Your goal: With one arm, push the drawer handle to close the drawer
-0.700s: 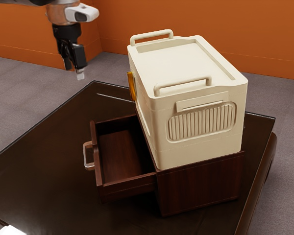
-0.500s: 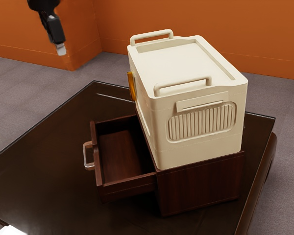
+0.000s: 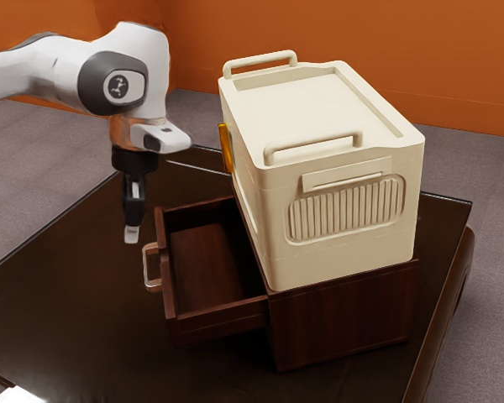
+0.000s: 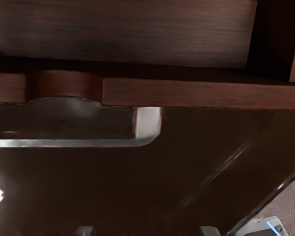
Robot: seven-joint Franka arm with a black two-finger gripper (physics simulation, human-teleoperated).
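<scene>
Pincer (image 3: 132, 233) wide, near metal handle (image 3: 145, 267) of open drawer (image 3: 165, 269); arm (image 3: 46, 74) bears round emblem (image 3: 118, 86).

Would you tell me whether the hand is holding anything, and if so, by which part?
Nothing is held: the hand hangs near the drawer handle, apart from it, its fingers open with nothing between them.

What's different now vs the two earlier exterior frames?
End effector dropped and came in toward the exterior view's right, now by the drawer handle, not gripping it. Nothing taken hold of or let go. Unchanged: drawer still pulled out, cream case still on top of the cabinet.
</scene>
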